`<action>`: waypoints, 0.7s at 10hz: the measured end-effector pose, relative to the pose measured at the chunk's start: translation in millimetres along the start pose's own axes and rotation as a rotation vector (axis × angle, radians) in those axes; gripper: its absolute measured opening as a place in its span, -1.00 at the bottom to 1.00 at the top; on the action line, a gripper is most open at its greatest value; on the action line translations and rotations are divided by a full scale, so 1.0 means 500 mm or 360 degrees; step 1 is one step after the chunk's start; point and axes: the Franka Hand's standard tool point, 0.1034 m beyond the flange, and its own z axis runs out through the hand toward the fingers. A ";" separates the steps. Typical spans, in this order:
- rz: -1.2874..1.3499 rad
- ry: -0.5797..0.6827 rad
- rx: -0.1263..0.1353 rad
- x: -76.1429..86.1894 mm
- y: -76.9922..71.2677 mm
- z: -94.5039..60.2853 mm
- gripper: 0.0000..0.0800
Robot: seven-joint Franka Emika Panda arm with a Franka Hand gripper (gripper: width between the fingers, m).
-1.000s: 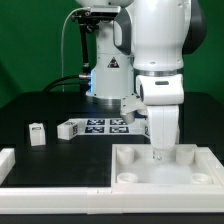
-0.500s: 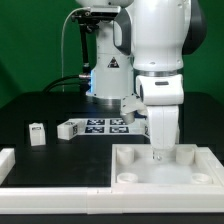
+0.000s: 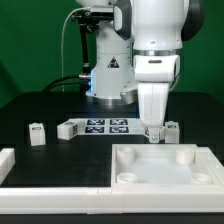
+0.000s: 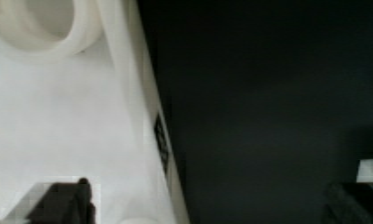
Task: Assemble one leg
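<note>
One leg [image 3: 38, 133], a stubby white post with a tag, stands on the black table at the exterior view's left. A second small tagged white piece [image 3: 172, 129] sits just right of my gripper [image 3: 152, 128]. The gripper hovers over the far edge of the white square panel [image 3: 165, 168], above the panel and apart from it. In the wrist view the gripper [image 4: 215, 205] is open and empty, with one finger [image 4: 58, 203] over the panel [image 4: 67, 120] and the other [image 4: 368, 195] over the dark table. A round corner hole [image 4: 26, 22] shows in the panel.
The marker board [image 3: 95, 127] lies between the left leg and the gripper. A white raised frame [image 3: 12, 160] runs along the front left and front edge. The robot base [image 3: 108, 75] stands at the back.
The gripper has lifted off the panel's surface and moved back toward the panel's far edge. The small tagged piece to its right now shows.
</note>
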 end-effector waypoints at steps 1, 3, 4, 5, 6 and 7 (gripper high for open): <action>0.0008 -0.0001 -0.0010 0.000 -0.009 -0.013 0.62; 0.0051 -0.0002 -0.0009 -0.003 -0.012 -0.014 0.62; 0.0075 -0.0002 -0.0008 -0.003 -0.012 -0.014 0.62; 0.0154 -0.0001 -0.0008 -0.003 -0.012 -0.014 0.62; 0.0331 0.0001 -0.0006 -0.002 -0.012 -0.014 0.62; 0.0530 0.0008 -0.0004 -0.002 -0.014 -0.014 0.62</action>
